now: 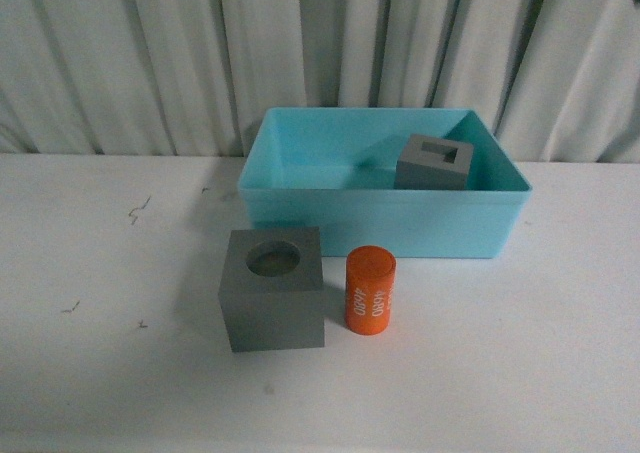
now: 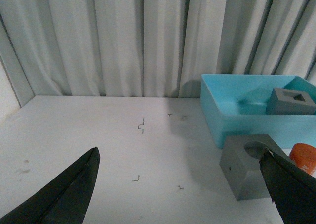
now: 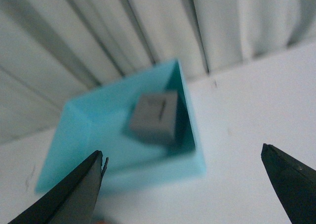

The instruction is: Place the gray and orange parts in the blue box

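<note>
While both my claws stand wide open with nothing held, I record the left gripper (image 2: 180,156) facing across the table (image 1: 100,273) and the right gripper (image 3: 182,151) looking down on the blue box (image 1: 385,228) (that view is blurred). One part is in: the slotted gray block (image 1: 433,163) sits inside the box near its far right corner. Two are outside, in front of the box's front wall: the round-hole gray block (image 1: 272,291) and, just beside it on its right, the upright orange cylinder (image 1: 370,291). Risk noted: the gap between these two is narrow, so a finger coming down beside the block could tip the cylinder, which would then roll. The block is also wide, and an off-centre grip could twist it. Legible writing: white "4680", printed twice down the cylinder; no other markings found.
</note>
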You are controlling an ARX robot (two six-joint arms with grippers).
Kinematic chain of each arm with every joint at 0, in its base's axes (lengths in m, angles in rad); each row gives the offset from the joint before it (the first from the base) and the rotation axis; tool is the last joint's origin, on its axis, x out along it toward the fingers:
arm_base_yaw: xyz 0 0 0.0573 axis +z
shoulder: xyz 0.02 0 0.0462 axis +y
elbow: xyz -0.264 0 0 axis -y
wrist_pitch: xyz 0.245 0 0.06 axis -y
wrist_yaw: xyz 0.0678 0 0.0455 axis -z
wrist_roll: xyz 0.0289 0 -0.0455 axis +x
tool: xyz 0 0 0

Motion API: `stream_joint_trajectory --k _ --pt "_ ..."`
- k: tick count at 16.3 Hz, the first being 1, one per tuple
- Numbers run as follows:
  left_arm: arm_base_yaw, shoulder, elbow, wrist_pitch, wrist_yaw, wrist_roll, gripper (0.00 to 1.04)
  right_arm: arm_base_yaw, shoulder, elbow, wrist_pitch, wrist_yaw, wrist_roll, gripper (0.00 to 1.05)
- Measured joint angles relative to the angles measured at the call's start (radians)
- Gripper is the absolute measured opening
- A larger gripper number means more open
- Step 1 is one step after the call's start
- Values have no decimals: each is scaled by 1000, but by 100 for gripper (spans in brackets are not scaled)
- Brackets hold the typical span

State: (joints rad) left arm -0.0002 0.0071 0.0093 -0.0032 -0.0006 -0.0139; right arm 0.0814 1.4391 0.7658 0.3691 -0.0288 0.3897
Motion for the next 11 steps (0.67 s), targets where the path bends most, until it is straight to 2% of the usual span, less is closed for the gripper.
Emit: stream_joint_trajectory --k 2,4,6,9,10,11 --pt "0 0 0 0 0 0 98 25 -114 -228 29 3 11 97" --pt "0 0 0 0 -1 0 98 20 -90 -362 438 114 -164 77" --pt "1 0 0 -1 0 0 98 6 -169 -467 584 113 -299 57" --pt "1 0 0 0 0 0 98 -19 -291 -557 562 93 -365 24" --pt "1 0 0 0 0 0 98 -67 -330 -592 540 36 -373 12" --pt "1 0 0 0 -1 0 98 -85 -365 -610 528 39 -376 3"
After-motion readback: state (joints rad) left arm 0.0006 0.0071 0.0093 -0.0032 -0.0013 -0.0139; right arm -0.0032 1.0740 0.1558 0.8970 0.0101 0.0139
